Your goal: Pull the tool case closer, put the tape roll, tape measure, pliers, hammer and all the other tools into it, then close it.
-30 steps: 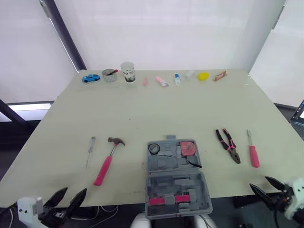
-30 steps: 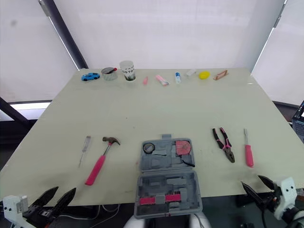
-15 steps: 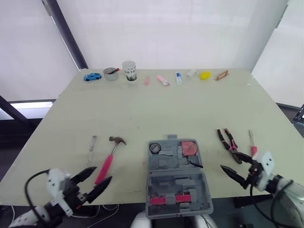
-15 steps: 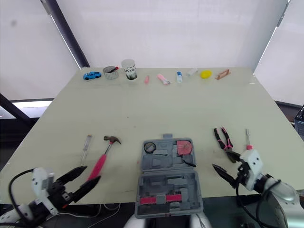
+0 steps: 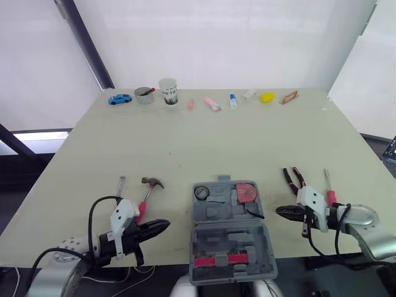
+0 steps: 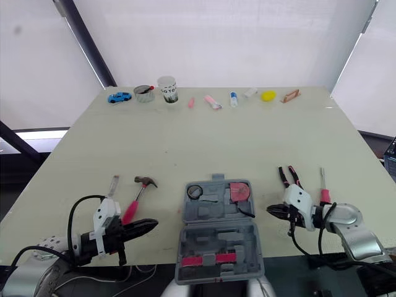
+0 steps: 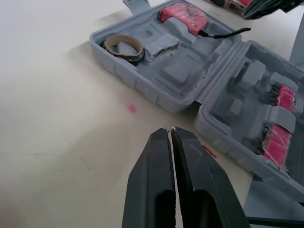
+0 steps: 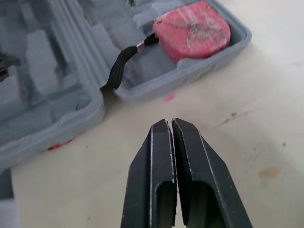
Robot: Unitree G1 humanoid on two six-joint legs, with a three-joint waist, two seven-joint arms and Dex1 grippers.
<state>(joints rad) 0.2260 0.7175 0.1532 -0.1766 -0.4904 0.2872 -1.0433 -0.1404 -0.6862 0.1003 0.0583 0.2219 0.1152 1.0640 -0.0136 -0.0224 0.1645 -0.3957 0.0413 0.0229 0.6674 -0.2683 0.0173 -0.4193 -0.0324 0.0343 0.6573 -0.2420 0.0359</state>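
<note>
At counter [image 5: 204, 142] near edge: tool case [image 5: 230, 232] open, flanked by left end effector [image 5: 166, 224] and right end effector [image 5: 279, 211], both pressed together. Risk: further pull tips case off edge; hammer [image 5: 148, 189], pliers [image 5: 296, 178] outside.

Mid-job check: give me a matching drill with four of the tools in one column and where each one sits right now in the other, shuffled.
Tools:
1. tape roll
2. tape measure
3. hammer
4. pliers

Places:
A. on the table, to the right of the tool case
B. inside the tool case, far half, left pocket
C. on the table, to the left of the tool case
D. inside the tool case, far half, right pocket

Pairs: 1-B, 2-D, 3-C, 4-A.
</note>
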